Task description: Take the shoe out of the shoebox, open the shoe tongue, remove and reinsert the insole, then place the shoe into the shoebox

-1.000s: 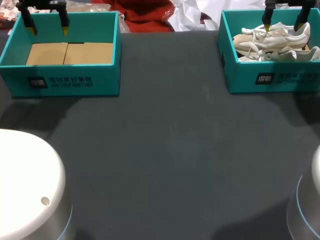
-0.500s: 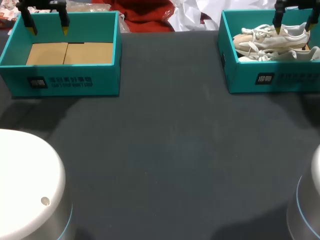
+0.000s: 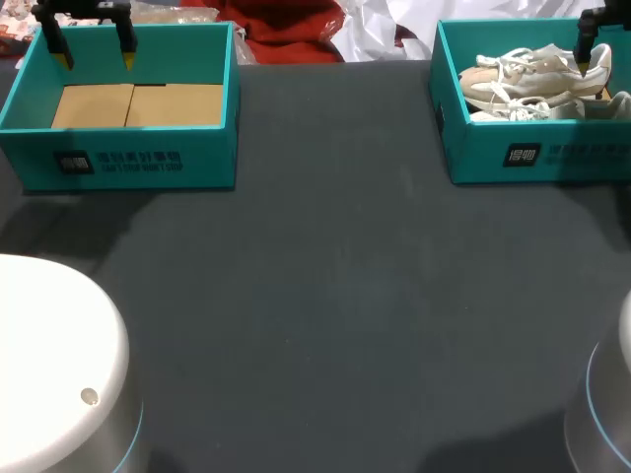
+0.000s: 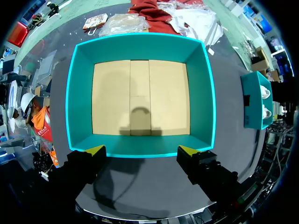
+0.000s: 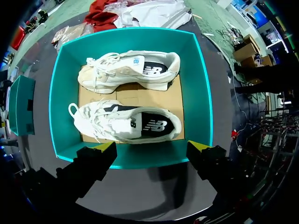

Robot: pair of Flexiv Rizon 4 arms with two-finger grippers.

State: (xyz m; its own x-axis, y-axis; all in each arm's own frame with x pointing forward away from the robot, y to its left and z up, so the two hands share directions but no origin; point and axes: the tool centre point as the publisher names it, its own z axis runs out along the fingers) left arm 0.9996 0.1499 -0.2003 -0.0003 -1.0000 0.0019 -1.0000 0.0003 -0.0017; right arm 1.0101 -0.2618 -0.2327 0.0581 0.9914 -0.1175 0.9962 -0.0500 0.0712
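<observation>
The right tool (image 5: pixel 153 147), wide and empty, has slid toward 3 o'clock above the shoebox (image 5: pixel 202 88) at 1 o'clock on the table (image 3: pixel 325 296). Both shoes (image 5: pixel 126 123) lie inside, ungrasped, so pickup is yet to come. The left tool (image 4: pixel 141 150) stays wide over the empty box (image 4: pixel 71 93) at 11 o'clock.

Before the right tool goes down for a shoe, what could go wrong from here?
1. The right tool hangs open, apparently over the near wall of the box. Going straight down, a finger could strike that wall and push the box.
2. The near shoe and the far shoe stand on their soles, close together. The fingers might catch both, or pinch only the loose laces, so the shoe may slip.
</observation>
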